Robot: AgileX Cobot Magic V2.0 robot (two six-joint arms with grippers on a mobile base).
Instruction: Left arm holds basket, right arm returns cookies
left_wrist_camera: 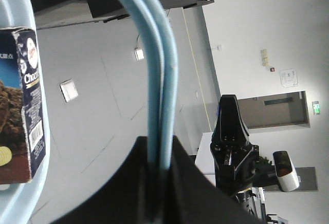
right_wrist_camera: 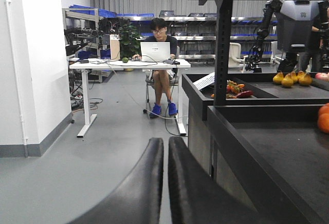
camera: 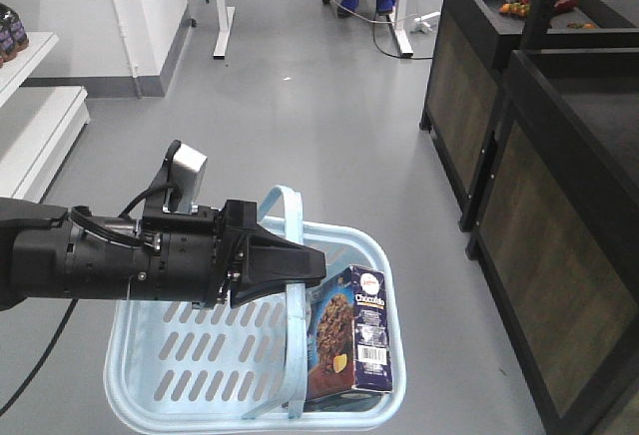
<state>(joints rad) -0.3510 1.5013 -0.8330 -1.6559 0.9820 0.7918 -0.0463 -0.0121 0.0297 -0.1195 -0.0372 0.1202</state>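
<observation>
My left hand [camera: 300,273] is pinched on both arched handles [left_wrist_camera: 163,80] of the basket [camera: 135,385], which hangs clear above the grey floor [camera: 329,106]. The cookies [camera: 351,340] lie inside it at the end on my right. The box is propped against that wall with its printed front tilted up and its barcode side showing. I can see nothing else in the basket, only its slotted bottom. My right hand [right_wrist_camera: 165,149] has its fingers pressed together with barely a sliver between them and nothing in them. It points out along the floor beside a dark display stand [right_wrist_camera: 267,147], away from the basket. I judge the box to be light and fairly stiff, but it is thin cardboard, so a hard squeeze would dent it, and its glossy faces may slip. I would spread the right hand and take the box across its narrow thickness near the raised upper end, coming in on the right of the handles. The hanging basket may sway if nudged, so my left grip should hold firm.
</observation>
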